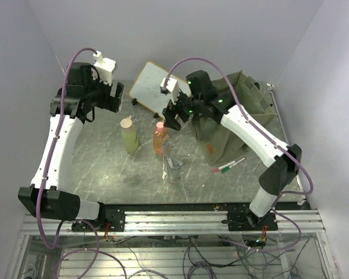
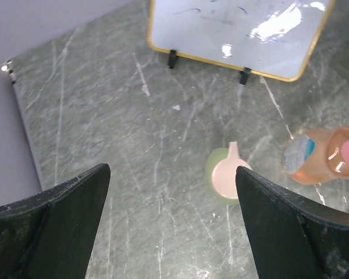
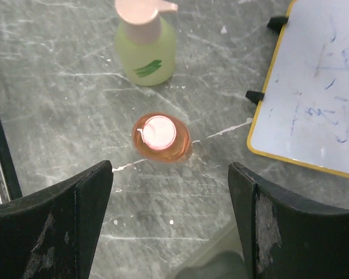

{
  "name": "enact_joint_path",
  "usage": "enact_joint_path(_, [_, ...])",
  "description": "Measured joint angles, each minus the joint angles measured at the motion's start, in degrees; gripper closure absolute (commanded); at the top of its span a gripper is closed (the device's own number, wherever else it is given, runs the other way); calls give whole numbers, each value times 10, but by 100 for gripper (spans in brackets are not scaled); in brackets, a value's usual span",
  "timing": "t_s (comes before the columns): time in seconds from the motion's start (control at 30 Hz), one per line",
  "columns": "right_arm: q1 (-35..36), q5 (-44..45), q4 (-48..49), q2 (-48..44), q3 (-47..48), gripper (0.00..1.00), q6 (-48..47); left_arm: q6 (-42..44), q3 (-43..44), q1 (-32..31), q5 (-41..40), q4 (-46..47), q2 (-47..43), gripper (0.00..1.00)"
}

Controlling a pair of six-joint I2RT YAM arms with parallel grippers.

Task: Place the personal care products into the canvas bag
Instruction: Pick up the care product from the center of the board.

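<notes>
Now | right pincer (image 3: 170,172) spread over orange-pink bottle (image 3: 161,137) | left pincer (image 2: 171,170) spread

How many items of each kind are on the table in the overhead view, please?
Yellow-green pump bottle: 1
Orange bottle: 1
Clear container: 1, too blurred to say more
Marker pens: 2
Whiteboard: 1
Canvas bag: 1
Total: 7

Lighting is bright, diffuse and overhead. Shadows on the grey marbled tabletop (image 1: 104,168) are short and soft. Glare whitens the right part of the wood-framed whiteboard (image 2: 279,23) in my left wrist view. My dark fingers (image 2: 52,232) render fairly sharp in both wrist views.
</notes>
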Motion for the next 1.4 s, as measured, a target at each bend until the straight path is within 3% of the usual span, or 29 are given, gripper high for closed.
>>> enact_joint_path(0.2, [37, 77, 14, 70, 14, 22, 52, -16, -19, 25, -24, 20, -25, 1])
enact_joint_path(0.53, [83, 158, 14, 124, 43, 34, 85, -15, -50, 26, -36, 31, -45, 0])
enact_joint_path(0.77, [84, 171, 10, 127, 43, 43, 87, -15, -60, 26, -37, 33, -56, 0])
enact_joint_path(1.4, [84, 169, -1, 151, 56, 54, 87, -12, -78, 26, -51, 54, -76, 1])
